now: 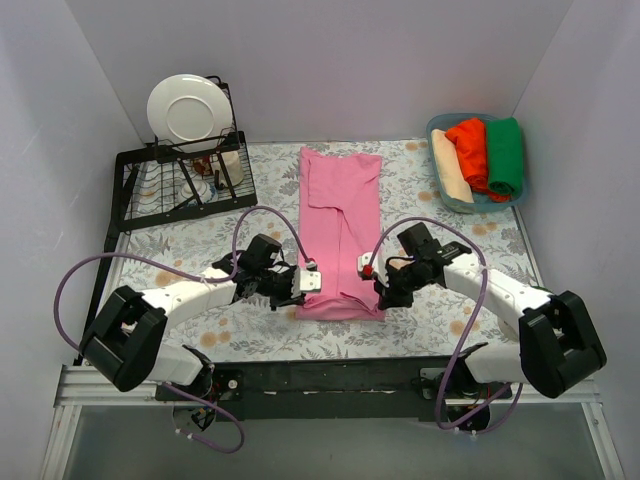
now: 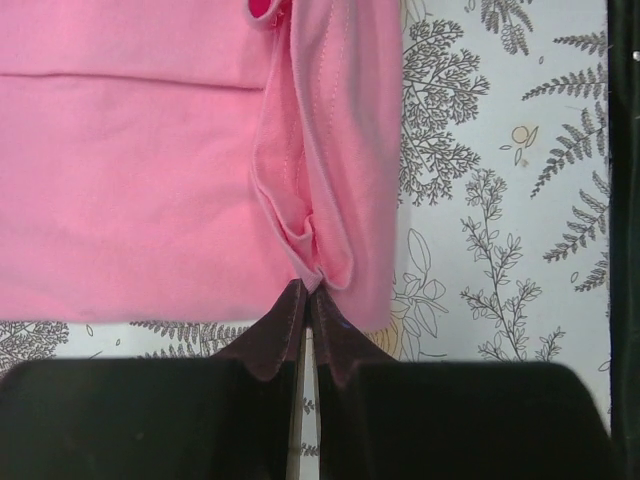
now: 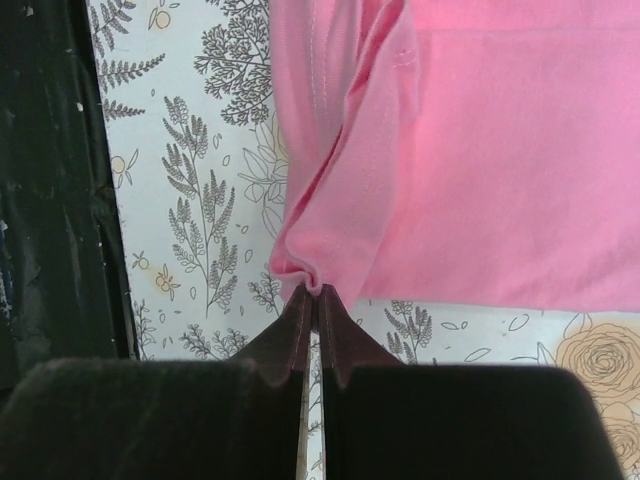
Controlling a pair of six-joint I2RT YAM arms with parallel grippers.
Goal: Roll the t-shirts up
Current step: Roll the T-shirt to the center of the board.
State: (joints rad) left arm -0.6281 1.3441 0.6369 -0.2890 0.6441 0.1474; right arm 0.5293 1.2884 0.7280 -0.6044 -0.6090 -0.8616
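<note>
L gripper (image 2: 307, 290) & R gripper (image 3: 313, 293) sit at the near end of the pink tee (image 1: 340, 225), one per corner: L on the near-left corner, R on the near-right. Both wrist cams show the fingers pressed tight together w/ a small bunch of pink cloth pinched at the tips, and the fabric puckers into soft folds right above each pinch. Can't tell if the near hem is raised off the table (image 1: 260, 335), which has a floral-print cover. The tee is folded lengthwise into a narrow strip, approx mid-table, running from between the 2 grippers straight out toward the far wall, w/ a fold line down its length. Far left: black wire dish rack (image 1: 160, 190) w/ a white plate (image 1: 188, 108) standing upright in it. Far right corner: blue tub (image 1: 436, 124) holding 3 rolled shirts side by side: cream tee (image 1: 450, 168) on the left, orange-red tee (image 1: 470, 150) in the middle, green tee (image 1: 506, 155) on the right, all well apart from the pink one.
</note>
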